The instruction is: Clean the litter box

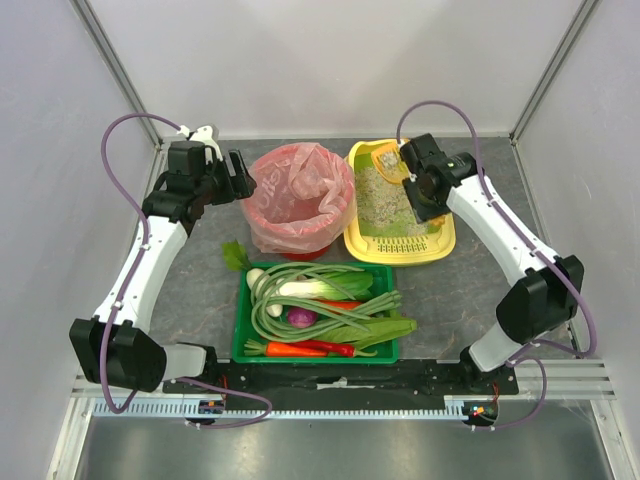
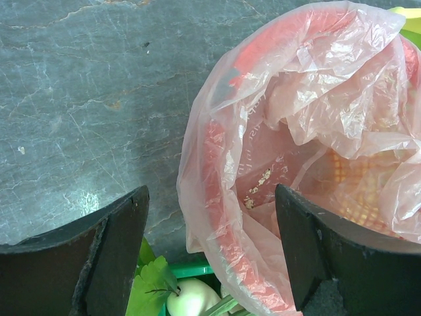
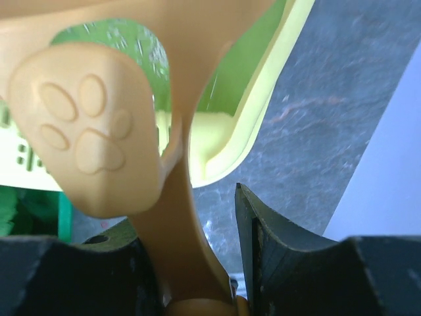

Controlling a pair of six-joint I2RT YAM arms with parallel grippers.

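The yellow litter box [image 1: 400,252] with grey-beige litter lies at the back right of the table. My right gripper [image 1: 416,182] hovers over its right side, shut on the handle of a tan scoop [image 3: 92,131] with a paw print. Under that handle the right wrist view shows the box's yellow rim [image 3: 279,79] and green lining [image 3: 240,76]; the right gripper [image 3: 187,217] pinches the scoop's stem. My left gripper [image 1: 240,178] stands open at the left rim of the red bin [image 1: 300,205]; in its wrist view the left gripper [image 2: 210,197] straddles the pink bag's edge [image 2: 217,217], holding nothing.
The red bin with its pink bag [image 2: 309,99] holds a few crumbs of litter. A green tray [image 1: 240,335] of vegetables sits in front of it, its corner [image 2: 191,270] in front of my left fingers. Grey walls close in the table on three sides.
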